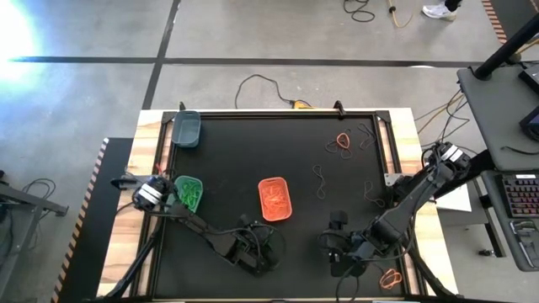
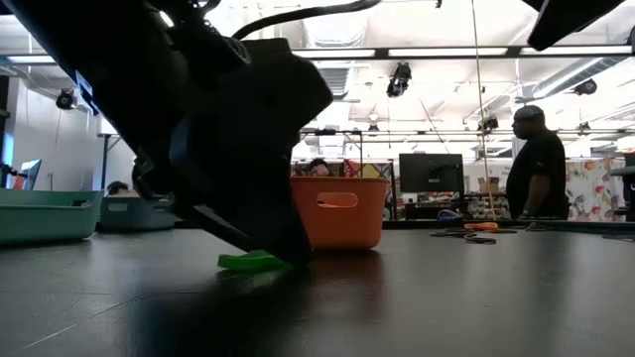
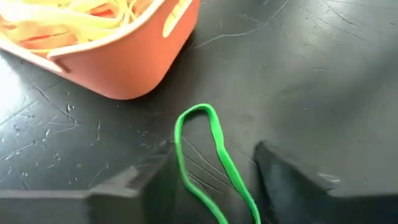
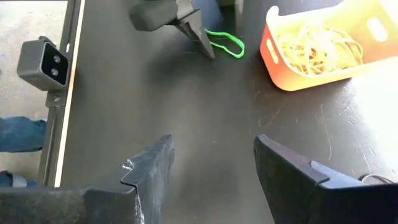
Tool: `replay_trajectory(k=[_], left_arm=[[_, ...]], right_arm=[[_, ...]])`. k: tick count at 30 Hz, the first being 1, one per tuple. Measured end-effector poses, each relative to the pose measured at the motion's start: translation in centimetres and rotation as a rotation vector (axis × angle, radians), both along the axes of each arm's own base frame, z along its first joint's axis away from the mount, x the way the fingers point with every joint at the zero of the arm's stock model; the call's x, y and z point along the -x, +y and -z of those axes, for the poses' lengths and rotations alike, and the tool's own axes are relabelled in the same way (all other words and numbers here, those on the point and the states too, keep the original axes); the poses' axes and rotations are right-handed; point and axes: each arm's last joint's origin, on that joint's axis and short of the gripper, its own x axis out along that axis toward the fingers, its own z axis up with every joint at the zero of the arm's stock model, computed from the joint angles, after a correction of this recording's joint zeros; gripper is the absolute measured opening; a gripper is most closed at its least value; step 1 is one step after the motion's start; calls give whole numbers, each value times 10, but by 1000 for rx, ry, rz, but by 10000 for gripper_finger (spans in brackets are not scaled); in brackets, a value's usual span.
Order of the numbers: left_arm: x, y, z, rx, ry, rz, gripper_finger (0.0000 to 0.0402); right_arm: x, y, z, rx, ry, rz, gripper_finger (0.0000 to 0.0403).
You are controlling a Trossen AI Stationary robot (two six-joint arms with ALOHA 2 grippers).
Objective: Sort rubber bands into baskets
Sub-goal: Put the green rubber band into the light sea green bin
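From above, the matte black surface (image 1: 253,160) carries three shallow rounded plastic baskets: a grey-teal basket (image 1: 186,129) at a far corner, a green basket (image 1: 189,193) holding green loops, and an orange basket (image 1: 274,199) full of orange bands; thin loose bands (image 1: 343,141) lie scattered on the right side. The left pincer (image 1: 257,252) sits low just near the orange basket, the right pincer (image 1: 341,252) farther right. At table height, a dark arm blocks much of the view; a flat green band (image 2: 253,261) lies beneath it. The left wrist shows the thin green loop between its spread fingers (image 3: 292,186), flat on the scratched surface, its near end cut off. The right wrist shows its own fingers (image 4: 149,174) apart over bare surface.
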Motion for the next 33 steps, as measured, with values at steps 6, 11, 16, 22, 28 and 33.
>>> replay_trajectory(k=[6, 11, 16, 22, 28, 33], left_arm=[[10, 9, 7, 8, 75, -106, 65], [14, 18, 11, 66, 101, -181, 11], [24, 21, -15, 87, 173, -163, 2], [68, 43, -81, -2, 336, -188, 1], [120, 94, -112, -11, 605, -318, 0], [158, 129, -97, 148, 797, -443, 0]], right_arm=[[-2, -3, 0, 30, -1, -15, 215], [-4, -5, 0, 50, -2, -32, 215], [-4, -5, -1, 53, -3, -38, 215], [-3, -5, -1, 45, -5, -32, 215], [-2, 0, -2, -8, -18, -10, 215], [-1, 3, -2, -50, -6, -12, 215]])
